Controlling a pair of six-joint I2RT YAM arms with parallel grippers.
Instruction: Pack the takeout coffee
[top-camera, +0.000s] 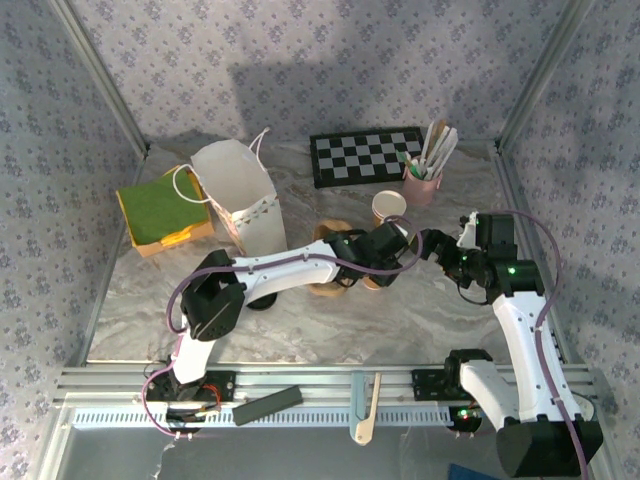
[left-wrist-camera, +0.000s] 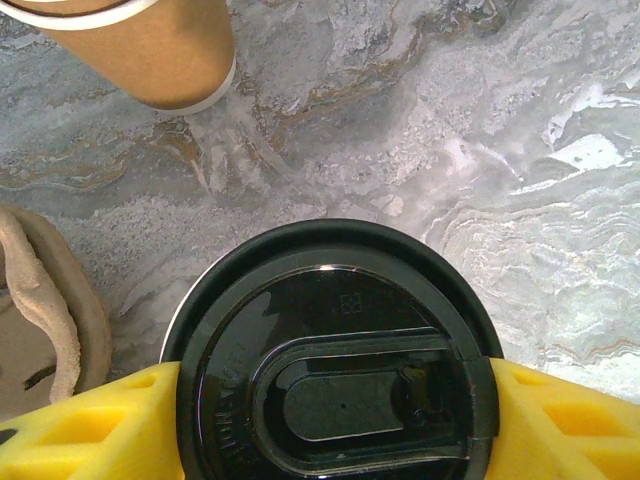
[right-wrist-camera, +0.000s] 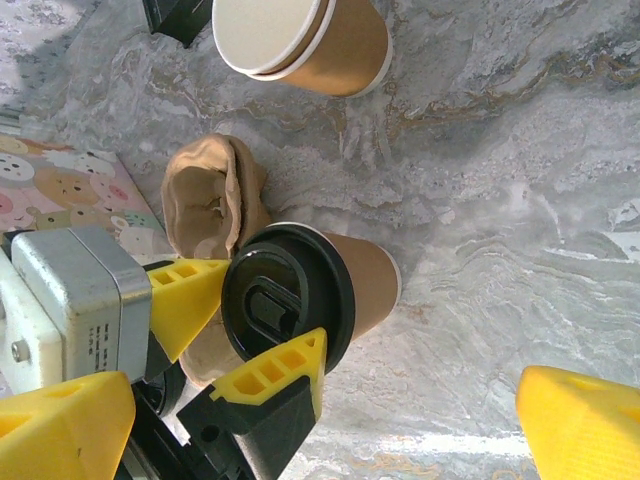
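The coffee cup (right-wrist-camera: 365, 278) is near the middle of the table (top-camera: 300, 330). Your left pincer (right-wrist-camera: 265, 312) is clenched on it, with a yellow finger (left-wrist-camera: 90, 430) on each side of the black lid (left-wrist-camera: 340, 400). Your left wrist view gives you that lid face-on, with marbled table beyond it. Your right wrist view adds the cup's tan side and white rim. Whether its base rests on the table you cannot tell. The overhead view gives you the layout. Your right pincer (top-camera: 432, 246) hangs released, jaws wide, at 3 o'clock of the cup, near it but apart. A lidless cup (top-camera: 390, 207) stands at 12 o'clock. The pulp tray (right-wrist-camera: 205, 195) is just beside the coffee cup at 9 o'clock. The white paper bag (top-camera: 240, 195) is farther off at 10 o'clock. You have bare table toward 6 o'clock, up to the near rail (top-camera: 330, 378).
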